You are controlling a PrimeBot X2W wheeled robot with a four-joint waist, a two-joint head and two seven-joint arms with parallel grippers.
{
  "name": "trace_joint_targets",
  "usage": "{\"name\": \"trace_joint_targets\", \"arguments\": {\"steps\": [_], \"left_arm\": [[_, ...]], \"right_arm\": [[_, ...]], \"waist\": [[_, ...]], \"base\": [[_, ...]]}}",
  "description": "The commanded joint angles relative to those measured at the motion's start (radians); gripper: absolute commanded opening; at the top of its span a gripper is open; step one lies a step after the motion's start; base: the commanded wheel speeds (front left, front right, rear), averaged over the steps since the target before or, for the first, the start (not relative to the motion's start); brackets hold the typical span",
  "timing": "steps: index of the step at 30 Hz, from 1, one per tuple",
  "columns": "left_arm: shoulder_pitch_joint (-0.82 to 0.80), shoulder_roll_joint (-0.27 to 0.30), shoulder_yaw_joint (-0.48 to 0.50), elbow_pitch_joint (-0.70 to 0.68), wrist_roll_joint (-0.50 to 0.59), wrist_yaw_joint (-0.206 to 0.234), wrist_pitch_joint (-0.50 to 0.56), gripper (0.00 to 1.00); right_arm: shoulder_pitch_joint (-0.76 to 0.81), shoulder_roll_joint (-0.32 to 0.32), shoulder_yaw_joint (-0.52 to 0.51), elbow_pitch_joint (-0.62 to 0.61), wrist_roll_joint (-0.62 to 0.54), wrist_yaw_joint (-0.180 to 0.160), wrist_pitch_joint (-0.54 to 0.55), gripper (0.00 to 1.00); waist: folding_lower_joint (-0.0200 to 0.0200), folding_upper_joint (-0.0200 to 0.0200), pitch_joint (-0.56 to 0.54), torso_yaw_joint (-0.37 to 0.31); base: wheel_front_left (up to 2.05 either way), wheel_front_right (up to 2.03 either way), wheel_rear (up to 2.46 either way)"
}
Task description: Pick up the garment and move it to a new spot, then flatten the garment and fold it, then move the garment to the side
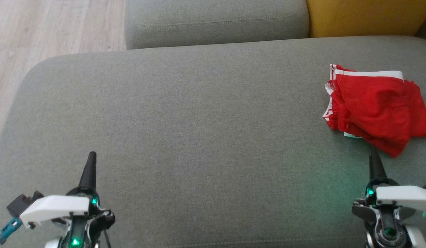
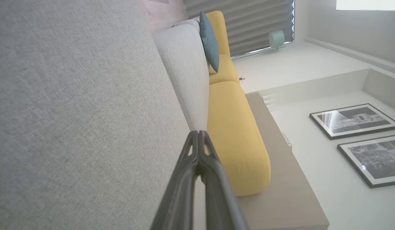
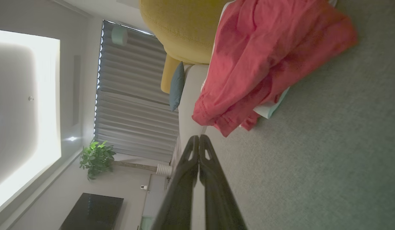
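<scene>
The garment (image 1: 374, 106) is a pair of red shorts with a white waistband, folded into a rough square at the right edge of the grey sofa seat (image 1: 199, 131). My right gripper (image 1: 373, 151) is shut and empty, its tip just short of the shorts' near edge. In the right wrist view the red garment (image 3: 264, 64) lies just beyond the closed right gripper (image 3: 199, 137). My left gripper (image 1: 92, 155) is shut and empty at the lower left, far from the garment. In the left wrist view the left gripper (image 2: 199, 134) has its fingers pressed together.
A second grey cushion (image 1: 216, 20) sits behind the seat, with a yellow cushion (image 1: 367, 17) at the back right. Wooden floor (image 1: 44, 31) lies beyond the seat's left edge. The broad middle of the seat is bare fabric.
</scene>
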Motion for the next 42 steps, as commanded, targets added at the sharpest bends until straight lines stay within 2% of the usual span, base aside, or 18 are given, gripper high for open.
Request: {"name": "trace_joint_targets", "arguments": {"steps": [1, 25, 42], "left_arm": [[-0.054, 0.017, 0.04, -0.022, -0.033, -0.008, 0.008, 0.0], [-0.075, 0.017, 0.085, 0.01, -0.27, -0.032, 0.078, 0.0], [-0.076, 0.013, 0.092, 0.011, -0.268, -0.033, 0.084, 0.0]], "right_arm": [[-0.051, -0.021, 0.013, -0.038, 0.04, 0.003, 0.011, 0.0], [-0.057, -0.019, -0.018, -0.04, 0.322, 0.003, 0.076, 0.0], [-0.058, -0.015, -0.024, -0.039, 0.322, 0.003, 0.082, 0.0]], "waist": [[0.0, 0.0, -0.001, 0.0], [0.0, 0.0, -0.012, 0.005], [0.0, 0.0, -0.012, 0.005]], "base": [[0.0, 0.0, 0.0], [0.0, 0.0, 0.0], [0.0, 0.0, 0.0]]}}
